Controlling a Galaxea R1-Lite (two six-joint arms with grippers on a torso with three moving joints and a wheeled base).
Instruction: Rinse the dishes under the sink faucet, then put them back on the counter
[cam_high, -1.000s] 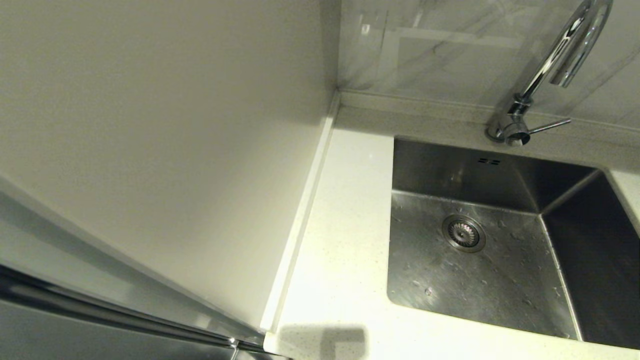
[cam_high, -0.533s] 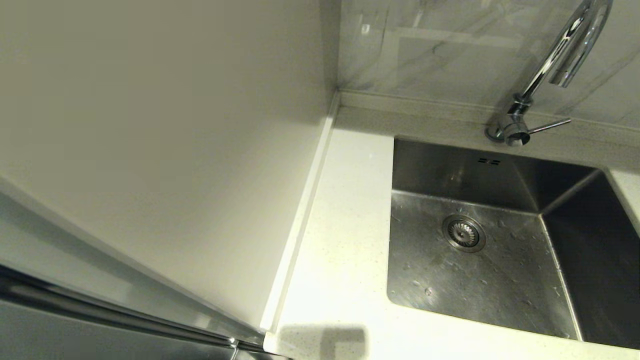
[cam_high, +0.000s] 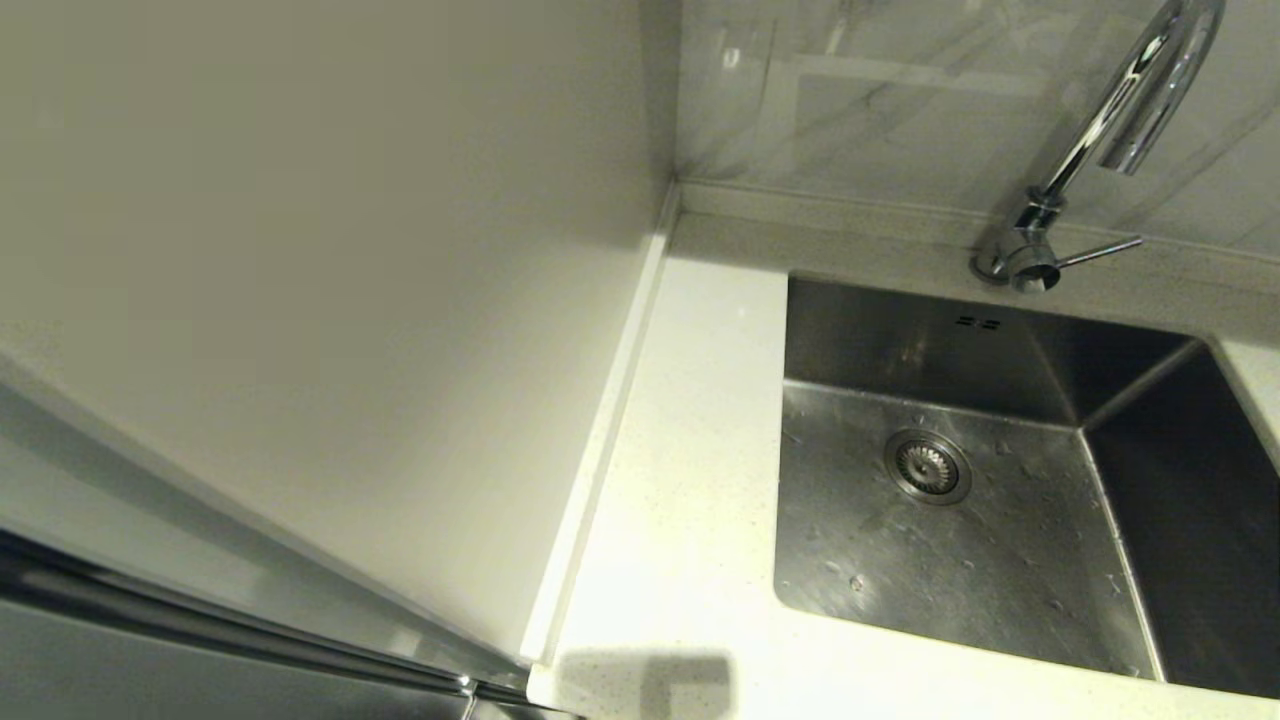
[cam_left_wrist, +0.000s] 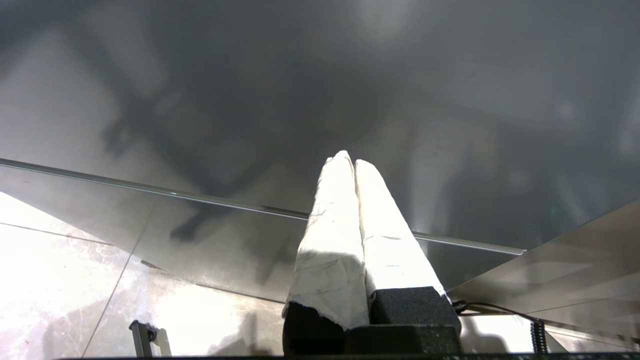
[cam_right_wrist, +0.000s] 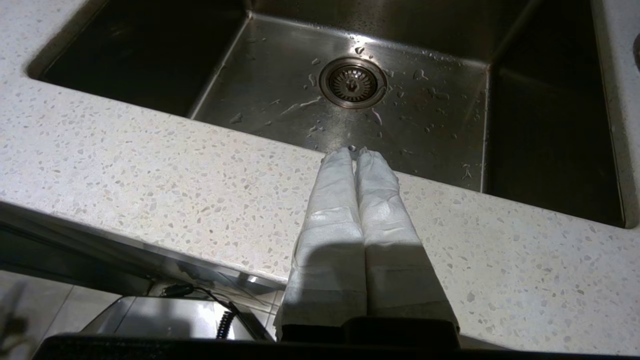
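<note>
The steel sink (cam_high: 1150, 420) lies at the right of the head view, its drain strainer (cam_high: 927, 466) in the wet floor. The chrome gooseneck faucet (cam_high: 1090, 130) rises behind it, with its thin lever (cam_high: 1100, 250) pointing right. White speckled counter (cam_high: 690, 480) runs along the sink's left and front. No bowl or plate shows in any view. Neither arm appears in the head view. My right gripper (cam_right_wrist: 354, 152), shut and empty, hovers over the counter's front strip (cam_right_wrist: 150, 180), pointing at the sink (cam_right_wrist: 540, 125) and strainer (cam_right_wrist: 353, 82). My left gripper (cam_left_wrist: 348, 161) is shut and empty, facing a dark glossy panel.
A tall pale cabinet side (cam_high: 320, 300) walls off the counter's left. Grey marbled tile (cam_high: 880, 90) backs the sink. A metal rail (cam_high: 230, 630) crosses the lower left. Beneath the left gripper is a glossy tiled floor (cam_left_wrist: 65, 280).
</note>
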